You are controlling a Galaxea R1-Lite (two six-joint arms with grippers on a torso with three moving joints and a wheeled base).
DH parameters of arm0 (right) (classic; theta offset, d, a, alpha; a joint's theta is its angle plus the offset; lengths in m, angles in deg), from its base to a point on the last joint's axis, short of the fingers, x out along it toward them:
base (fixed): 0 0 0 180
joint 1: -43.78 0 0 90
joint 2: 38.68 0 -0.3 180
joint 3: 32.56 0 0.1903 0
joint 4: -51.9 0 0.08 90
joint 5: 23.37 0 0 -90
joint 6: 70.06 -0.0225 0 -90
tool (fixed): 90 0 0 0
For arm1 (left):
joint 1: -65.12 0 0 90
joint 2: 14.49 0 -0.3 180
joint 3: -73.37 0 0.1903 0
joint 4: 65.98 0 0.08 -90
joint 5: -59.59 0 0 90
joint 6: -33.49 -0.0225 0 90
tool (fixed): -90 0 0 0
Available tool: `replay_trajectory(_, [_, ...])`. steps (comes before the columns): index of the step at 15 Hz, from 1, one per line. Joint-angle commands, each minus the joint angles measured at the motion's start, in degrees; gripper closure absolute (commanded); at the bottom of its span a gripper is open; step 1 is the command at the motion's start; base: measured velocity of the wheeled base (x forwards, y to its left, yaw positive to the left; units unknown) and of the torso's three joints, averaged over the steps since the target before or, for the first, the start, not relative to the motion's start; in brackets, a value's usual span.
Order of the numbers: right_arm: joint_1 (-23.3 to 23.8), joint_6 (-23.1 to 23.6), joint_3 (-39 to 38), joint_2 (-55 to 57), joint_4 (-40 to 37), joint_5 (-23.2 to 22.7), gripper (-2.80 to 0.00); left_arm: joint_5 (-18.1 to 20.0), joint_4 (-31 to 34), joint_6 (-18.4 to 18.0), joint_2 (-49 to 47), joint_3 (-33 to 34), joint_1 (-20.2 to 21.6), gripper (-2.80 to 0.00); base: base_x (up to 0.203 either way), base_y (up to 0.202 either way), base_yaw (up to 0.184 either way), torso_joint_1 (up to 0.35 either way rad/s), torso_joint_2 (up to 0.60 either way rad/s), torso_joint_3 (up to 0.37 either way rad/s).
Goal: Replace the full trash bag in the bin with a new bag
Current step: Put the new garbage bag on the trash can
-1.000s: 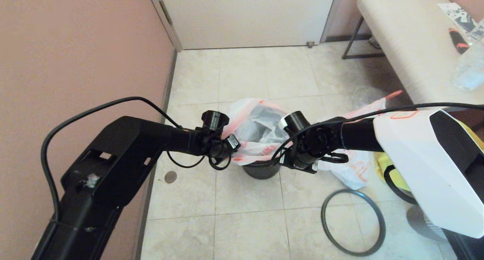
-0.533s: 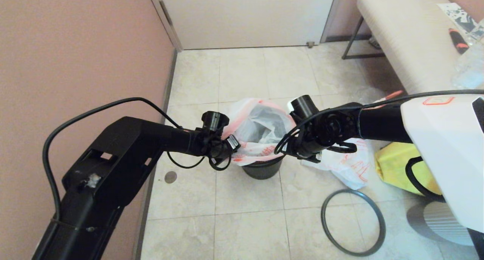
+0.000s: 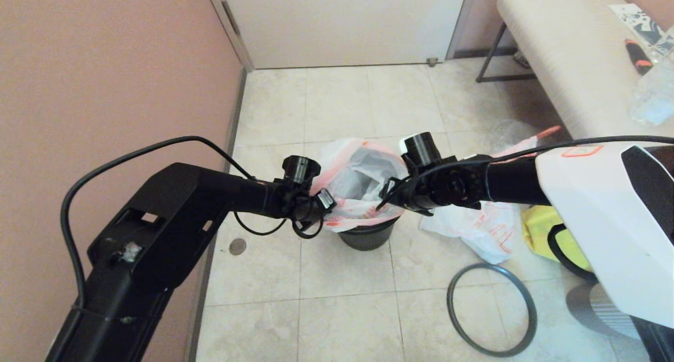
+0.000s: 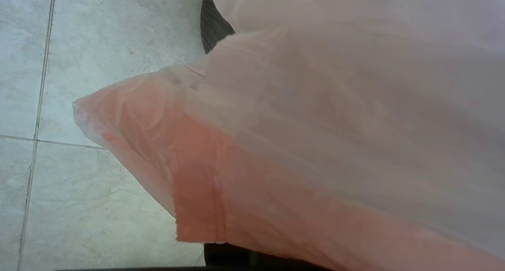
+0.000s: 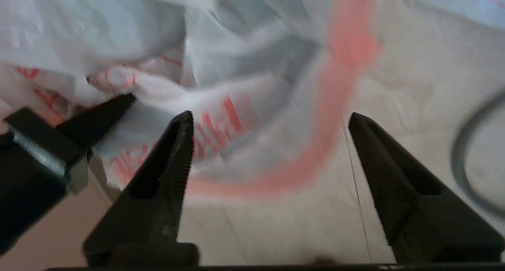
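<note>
The new bag (image 3: 363,175), white with red print and a pink-orange edge band, sits in the black bin (image 3: 366,238) with its mouth spread open above the rim. My left gripper (image 3: 321,208) is shut on the bag's left edge. In the left wrist view the bag (image 4: 315,105) covers that gripper's fingers. My right gripper (image 5: 270,119) stands open at the bag's right edge (image 5: 236,85), with nothing between its fingers. The full trash bag (image 3: 487,233) lies on the floor to the right of the bin.
The dark grey hoop (image 3: 449,304) lies flat on the tiles at the front right. A yellow tote (image 3: 537,225) sits beyond the full bag, under my right arm. A pink wall (image 3: 105,88) runs along the left. A bench (image 3: 558,51) stands at the back right.
My right gripper has gone from shut to wide open at the bag's right edge, and its wrist has shifted slightly farther back. The left arm has held still.
</note>
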Motion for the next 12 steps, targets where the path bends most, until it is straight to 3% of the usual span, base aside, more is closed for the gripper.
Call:
replay_trajectory(1, [0.32,0.51,0.08,3.09,1.68,0.07,-0.42,0.03,0.03,0.29,-0.02,-0.05,0.02,0.0,0.0,0.0,0.0,0.0,0.0,0.0])
replay_trajectory(2, [0.51,0.62,0.21,3.49,2.13,0.07,0.0,0.03,0.03,0.29,-0.02,-0.02,0.02,0.0,0.0,0.0,0.0,0.0,0.0,0.0])
replay_trajectory(12, [0.77,1.7,-0.39,1.31,-0.63,0.22,0.0,0.03,0.03,0.29,-0.09,-0.1,0.28,0.0,0.0,0.0,0.0,0.0,0.0,0.0])
